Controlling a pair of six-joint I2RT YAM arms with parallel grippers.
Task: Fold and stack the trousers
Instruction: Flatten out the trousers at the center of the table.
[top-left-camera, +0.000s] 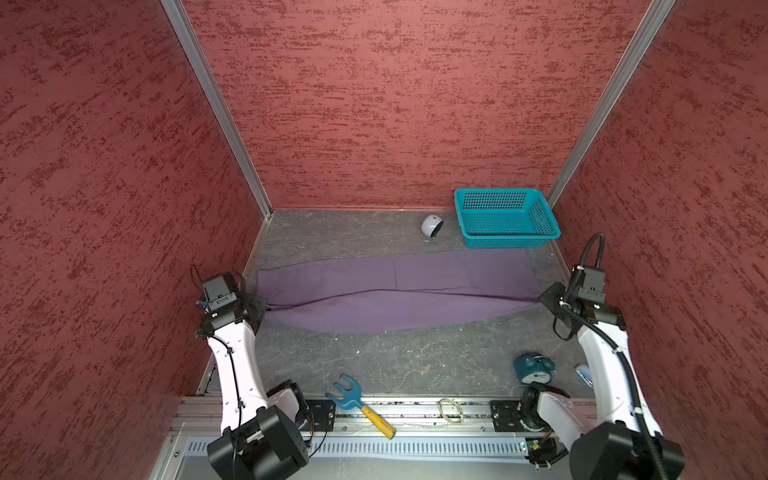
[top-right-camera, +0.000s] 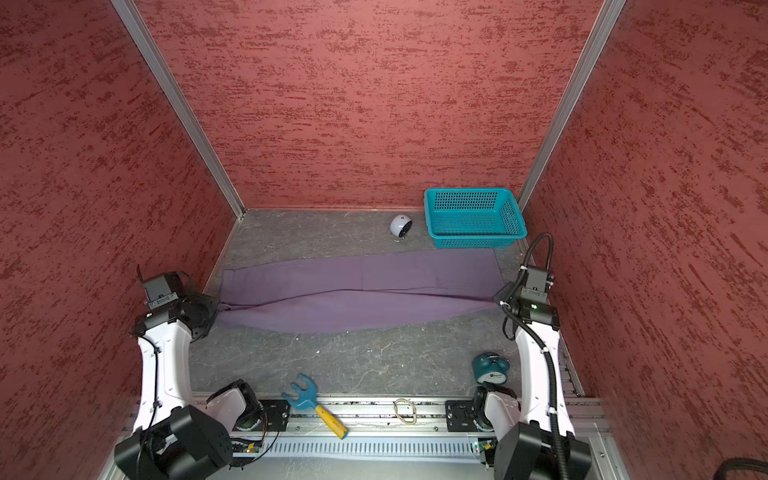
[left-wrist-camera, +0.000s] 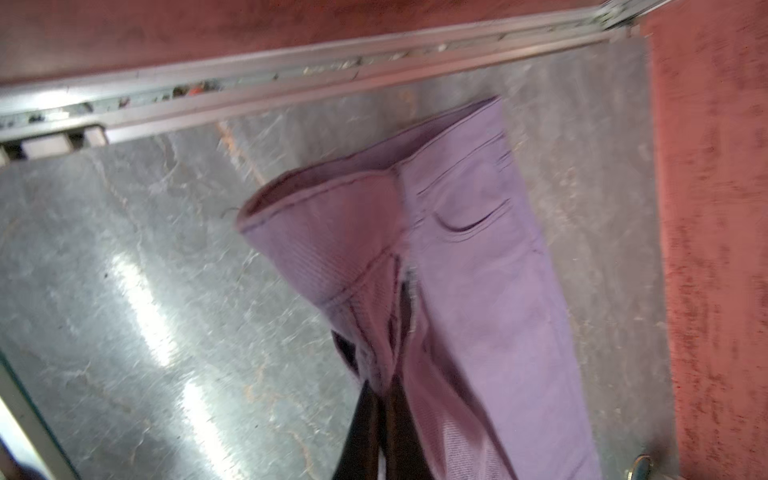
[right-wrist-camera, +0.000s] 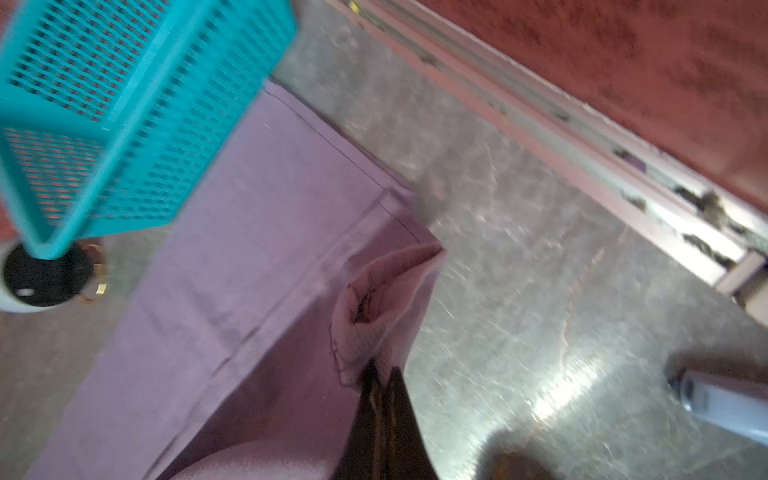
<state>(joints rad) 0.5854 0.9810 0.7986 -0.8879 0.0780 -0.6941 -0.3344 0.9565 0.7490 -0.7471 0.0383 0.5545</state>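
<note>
Grey tabletop (top-left-camera: 395, 365), red walls (top-left-camera: 104, 166): one pair of trousers (top-left-camera: 395, 291) stretched across it.
Its waist is clamped in the left gripper (left-wrist-camera: 380, 390), a hem in the right gripper (right-wrist-camera: 383, 376); one teal basket (top-left-camera: 505, 216) just behind.

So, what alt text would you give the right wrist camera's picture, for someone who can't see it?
The right claw is shut on a bunched corner of the purple trousers, which lie spread on a grey marbled table. A teal mesh basket stands at the cloth's far edge, a round white gadget beside it.
</note>
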